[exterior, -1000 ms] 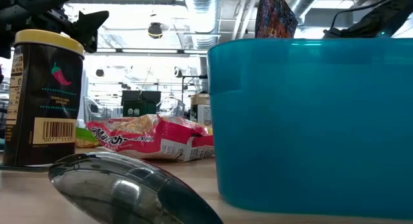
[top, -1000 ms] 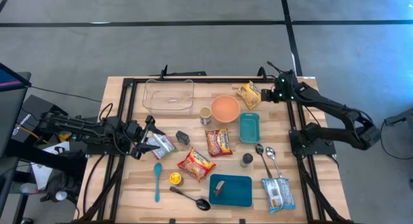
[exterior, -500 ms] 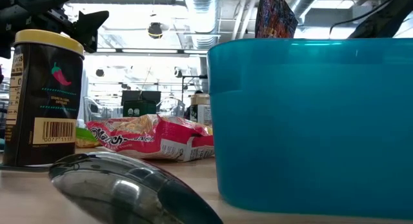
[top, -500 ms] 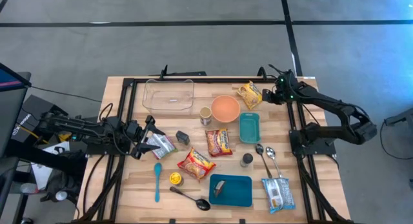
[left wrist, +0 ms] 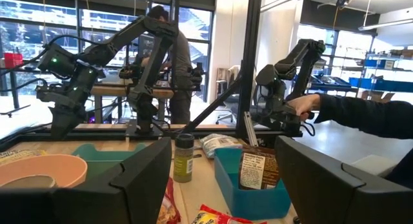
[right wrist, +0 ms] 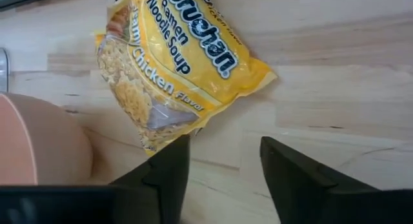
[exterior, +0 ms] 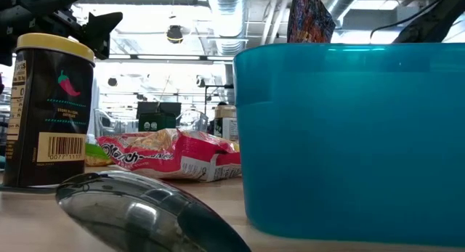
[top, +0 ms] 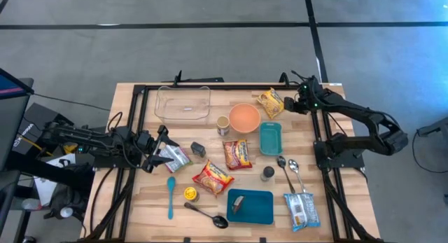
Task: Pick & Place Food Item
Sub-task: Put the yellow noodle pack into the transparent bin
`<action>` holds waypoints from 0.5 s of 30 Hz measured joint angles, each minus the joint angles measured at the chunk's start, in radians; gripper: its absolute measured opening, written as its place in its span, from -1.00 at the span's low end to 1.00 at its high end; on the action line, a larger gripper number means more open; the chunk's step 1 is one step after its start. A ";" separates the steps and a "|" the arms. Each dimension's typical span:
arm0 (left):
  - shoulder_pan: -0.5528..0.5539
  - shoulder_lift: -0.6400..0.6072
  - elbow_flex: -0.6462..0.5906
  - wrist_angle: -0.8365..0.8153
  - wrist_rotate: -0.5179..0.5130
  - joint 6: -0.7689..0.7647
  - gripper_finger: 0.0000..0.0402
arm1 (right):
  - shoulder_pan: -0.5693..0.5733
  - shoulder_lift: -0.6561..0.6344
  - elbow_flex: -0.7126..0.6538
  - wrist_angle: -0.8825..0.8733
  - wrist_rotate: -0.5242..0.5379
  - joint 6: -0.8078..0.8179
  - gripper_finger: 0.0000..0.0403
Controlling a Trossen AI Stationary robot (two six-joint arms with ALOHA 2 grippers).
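Right wrist view: my right gripper has its fingers spread, nothing between them, just beside the yellow ramen packet. Packet lies flat on the wooden table, near the orange bowl. High view: packet at the table's far side, right gripper next to it. Left gripper released, parked over the silver pouch.

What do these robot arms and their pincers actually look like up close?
Both arms are dark, nearly black, built of slim jointed segments with black cables trailing along them. The right arm carries a small green light near its wrist. The right gripper ends in two flat, blocky black fingers; the left gripper has the same.
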 joint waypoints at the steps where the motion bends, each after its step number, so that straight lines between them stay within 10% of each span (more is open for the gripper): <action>1: 0.000 0.000 0.000 0.000 0.000 0.000 0.35 | 0.000 0.001 0.000 0.000 0.000 0.000 -0.02; 15: 0.000 0.000 0.000 0.000 0.000 0.000 0.35 | -0.001 0.003 -0.114 0.259 -0.120 0.067 0.02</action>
